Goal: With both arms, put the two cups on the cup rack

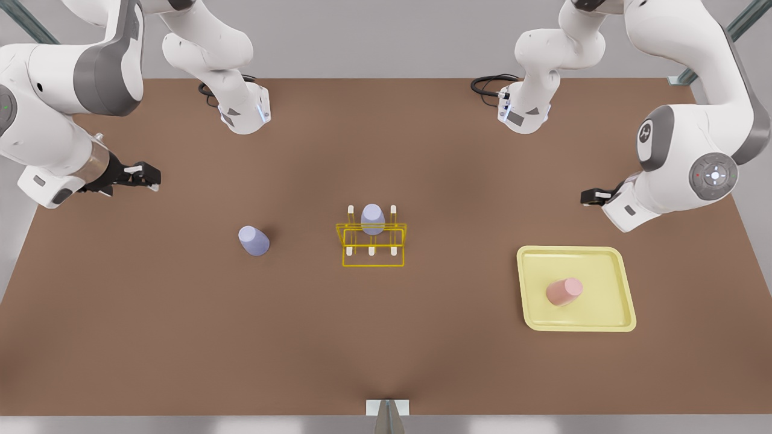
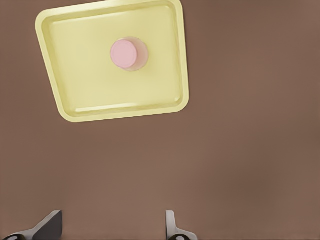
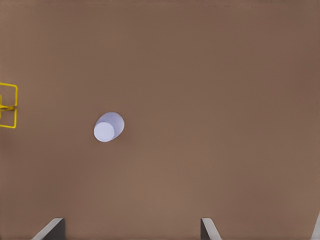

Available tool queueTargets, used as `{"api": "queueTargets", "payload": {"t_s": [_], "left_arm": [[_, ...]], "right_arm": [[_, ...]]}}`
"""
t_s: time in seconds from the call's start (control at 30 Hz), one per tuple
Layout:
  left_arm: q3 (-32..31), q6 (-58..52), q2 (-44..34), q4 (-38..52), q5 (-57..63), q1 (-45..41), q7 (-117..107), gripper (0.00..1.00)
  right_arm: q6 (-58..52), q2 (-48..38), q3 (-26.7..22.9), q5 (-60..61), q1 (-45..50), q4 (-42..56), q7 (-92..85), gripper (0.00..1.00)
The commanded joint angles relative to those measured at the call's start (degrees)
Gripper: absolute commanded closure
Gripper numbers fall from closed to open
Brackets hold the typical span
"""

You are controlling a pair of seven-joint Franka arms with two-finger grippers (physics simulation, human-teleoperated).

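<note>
A pale lavender cup (image 1: 254,240) (image 3: 107,127) stands upside down on the brown table, left of the yellow cup rack (image 1: 372,254) (image 3: 9,112) in the front view. The pink cup (image 1: 564,291) (image 2: 128,53) sits upside down on a pale-yellow tray (image 1: 603,259) (image 2: 80,90). My left gripper (image 1: 594,196) (image 2: 111,230) hovers open at the front view's right, behind the tray. At the far left of that view my right gripper (image 1: 148,176) (image 3: 130,232) hangs open, well away from the lavender cup. Neither holds anything.
A second lavender cup (image 1: 373,219) sits upturned on a back peg of the rack. Both arm bases (image 1: 244,111) (image 1: 523,111) stand at the table's far edge, with black cables (image 1: 488,84) beside them. A small bracket (image 1: 387,408) sits at the near edge.
</note>
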Motion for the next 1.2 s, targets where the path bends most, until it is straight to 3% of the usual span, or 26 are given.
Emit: {"api": "queueTargets", "payload": {"t_s": [0.0, 0.1, 0.17, 0.23, 0.43, 0.53, 0.67, 1.13, 1.17], "left_arm": [[0.1, 0.1, 0.3, 0.0, 0.1, 0.0, 1.2, 0.0], [0.8, 8.7, 7.6, 1.1, 0.4, 0.0, 0.2, 0.0], [0.8, 19.2, 21.9, 10.6, 0.1, 2.1, 0.9, 0.0], [0.8, 29.7, 27.7, 10.8, -1.3, 3.0, 0.9, 0.0], [0.8, 40.7, 32.8, 7.1, -3.2, 3.7, 7.1, 0.0], [0.8, 41.5, 32.9, 5.8, -3.2, 4.2, 7.2, 0.0], [0.8, 45.9, 32.3, 0.6, -3.2, 4.1, 7.1, 0.0], [0.8, 48.7, 31.5, -3.1, -3.2, 4.2, 6.7, 0.0], [0.8, 48.7, 31.5, -3.1, -3.2, 4.2, 6.6, 0.08]], "right_arm": [[1.2, -0.2, 0.0, 0.3, -0.1, -0.7, -0.4, 0.0], [2.6, 2.2, 0.5, -4.2, 3.1, -3.4, -0.7, 0.0], [12.1, 2.1, 0.8, -4.3, 7.2, -13.9, 5.7, 0.0], [23.1, 2.1, 0.7, -0.8, 7.3, -21.5, 7.7, 0.01], [54.9, 0.1, 0.7, 5.8, 5.1, -43.4, 10.7, 0.01], [65.1, -0.7, 0.7, 10.6, 5.4, -51.1, 10.8, 0.01], [65.7, 1.7, 0.7, 11.6, 6.2, -51.7, 14.7, 0.0], [64.7, 5.8, 0.7, 9.2, 7.2, -54.8, 16.3, 0.0], [64.7, 5.8, 0.7, 9.1, 7.2, -54.8, 16.3, 0.0]]}}
